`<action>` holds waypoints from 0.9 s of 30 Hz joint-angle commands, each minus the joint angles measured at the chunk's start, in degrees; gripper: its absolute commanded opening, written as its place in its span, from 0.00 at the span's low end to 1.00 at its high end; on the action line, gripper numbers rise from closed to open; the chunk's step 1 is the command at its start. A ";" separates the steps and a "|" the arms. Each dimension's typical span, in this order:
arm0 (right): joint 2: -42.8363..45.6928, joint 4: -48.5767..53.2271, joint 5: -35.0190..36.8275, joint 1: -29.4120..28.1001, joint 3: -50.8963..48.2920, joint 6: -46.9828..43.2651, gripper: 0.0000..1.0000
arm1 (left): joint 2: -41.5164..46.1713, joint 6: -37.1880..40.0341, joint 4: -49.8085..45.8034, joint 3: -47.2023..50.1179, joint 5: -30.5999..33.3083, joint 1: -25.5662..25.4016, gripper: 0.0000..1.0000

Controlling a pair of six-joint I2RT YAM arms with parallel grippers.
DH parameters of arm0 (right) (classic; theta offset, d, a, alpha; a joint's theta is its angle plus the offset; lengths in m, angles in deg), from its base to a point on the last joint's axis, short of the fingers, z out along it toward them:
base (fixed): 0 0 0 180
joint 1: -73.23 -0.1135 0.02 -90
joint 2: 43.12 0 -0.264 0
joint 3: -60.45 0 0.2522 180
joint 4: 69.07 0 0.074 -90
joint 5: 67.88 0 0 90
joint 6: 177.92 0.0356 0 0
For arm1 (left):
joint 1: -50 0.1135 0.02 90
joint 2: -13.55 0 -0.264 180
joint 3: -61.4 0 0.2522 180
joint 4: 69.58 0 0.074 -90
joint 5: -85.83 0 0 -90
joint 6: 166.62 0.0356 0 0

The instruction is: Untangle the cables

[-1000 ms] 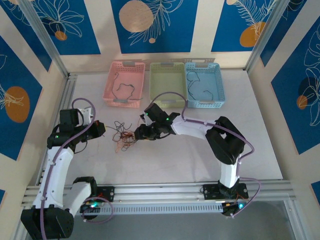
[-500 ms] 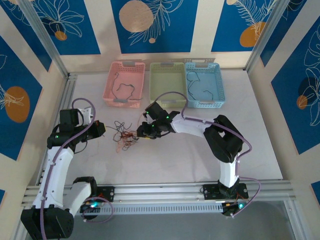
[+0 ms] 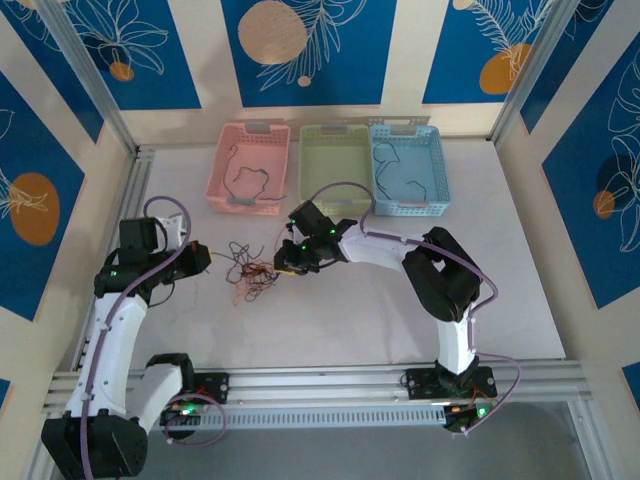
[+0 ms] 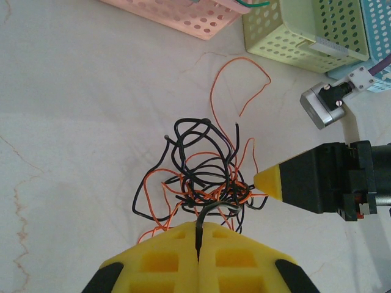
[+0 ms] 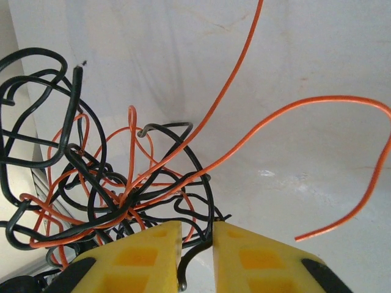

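The pale marble counter (image 3: 350, 330) carried the cables (image 3: 250, 272) as a small black-and-orange knot between my two arms, well short of the three baskets (image 3: 335, 160). My left fingers (image 4: 159, 262) were closed on one black strand at the knot's edge. My right fingers (image 5: 256, 256) stood narrow around another black strand; whether they pinched it I could not tell. I judged the wire light, springy and quick to snag, best taken by a free end like the orange tail (image 5: 342, 104). Against a second before, the right fingers had narrowed and edged closer in.
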 commanded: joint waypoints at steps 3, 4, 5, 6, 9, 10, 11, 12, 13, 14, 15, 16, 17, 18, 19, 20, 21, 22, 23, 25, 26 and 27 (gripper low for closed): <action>-0.31 -0.59 -1.61 -0.19 0.91 1.00 0.13 | 0.71 -0.10 0.38 0.15 -0.38 -0.21 0.00; -0.27 -0.67 -1.65 -0.19 0.87 1.08 0.12 | 0.71 -0.07 0.46 0.15 -0.34 -0.22 0.00; -0.16 -0.96 -1.67 -0.19 0.75 1.10 0.10 | 0.71 -0.07 0.44 0.15 -0.30 -0.21 0.00; 0.28 -1.72 -1.70 -0.19 0.28 1.22 0.07 | 0.71 -0.08 0.37 0.15 -0.34 -0.21 0.00; 1.52 -2.59 -1.27 0.22 -0.83 1.05 0.00 | 0.84 -0.07 0.36 0.15 -0.17 -0.22 0.00; 2.16 -2.76 -0.91 0.64 -1.44 0.91 0.00 | 0.88 -0.07 0.28 0.08 0.00 -0.21 0.00; 3.37 -3.41 -0.59 1.51 -2.51 0.83 0.00 | 0.97 -0.09 0.32 0.07 0.09 -0.21 0.00; 4.82 -4.21 -0.41 2.62 -4.32 0.63 0.00 | 1.08 -0.07 0.19 0.07 0.33 -0.22 0.00; 6.04 -4.59 -0.52 3.87 -5.70 0.36 0.00 | 1.23 -0.08 0.19 0.00 0.55 -0.22 0.00; 7.85 -4.92 -0.51 5.50 -7.44 -0.01 0.00 | 1.32 -0.08 0.13 0.06 0.66 -0.21 0.00; 9.75 -5.60 -0.64 7.53 -9.57 -0.28 0.00 | 1.41 -0.07 0.10 -0.02 0.62 -0.21 0.00; 11.67 -6.61 -1.06 9.41 -11.57 -0.40 0.00 | 1.37 -0.07 0.10 -0.02 0.63 -0.21 0.00; 13.91 -7.79 -1.68 11.82 -14.12 -0.56 0.00 | 1.32 0.02 0.12 -0.02 0.63 -0.21 0.00; 16.31 -8.03 -1.89 14.20 -16.16 -1.01 0.00 | 1.26 -0.05 0.10 -0.03 0.54 -0.21 0.00; 18.38 -7.97 -1.81 16.23 -17.90 -1.57 0.00 | 1.31 -0.06 0.10 -0.02 0.55 -0.21 0.00; 20.78 -8.42 -1.92 18.61 -19.91 -2.16 0.00 | 1.32 0.00 0.16 -0.03 0.54 -0.21 0.00; 23.00 -8.84 -2.30 20.75 -21.84 -2.71 0.00 | 1.37 -0.01 0.19 0.05 0.46 -0.21 0.00; 24.94 -8.93 -2.68 22.37 -23.05 -3.48 0.00 | 1.37 0.00 0.20 0.06 0.45 -0.24 0.00; 26.92 -8.60 -3.07 24.20 -24.09 -4.36 0.00 | 1.41 -0.06 0.24 0.07 0.45 -0.21 0.00; 30.24 -7.85 -2.98 27.05 -25.96 -5.63 0.00 | 1.42 -0.05 0.23 0.07 0.45 -0.22 0.00; 31.74 -7.14 -2.80 28.74 -26.72 -6.18 0.00 | 1.41 -0.06 0.19 0.07 0.45 -0.21 0.00; 33.28 -6.47 -2.61 30.45 -27.55 -6.77 0.00 | 1.41 -0.02 0.17 0.07 0.45 -0.19 0.00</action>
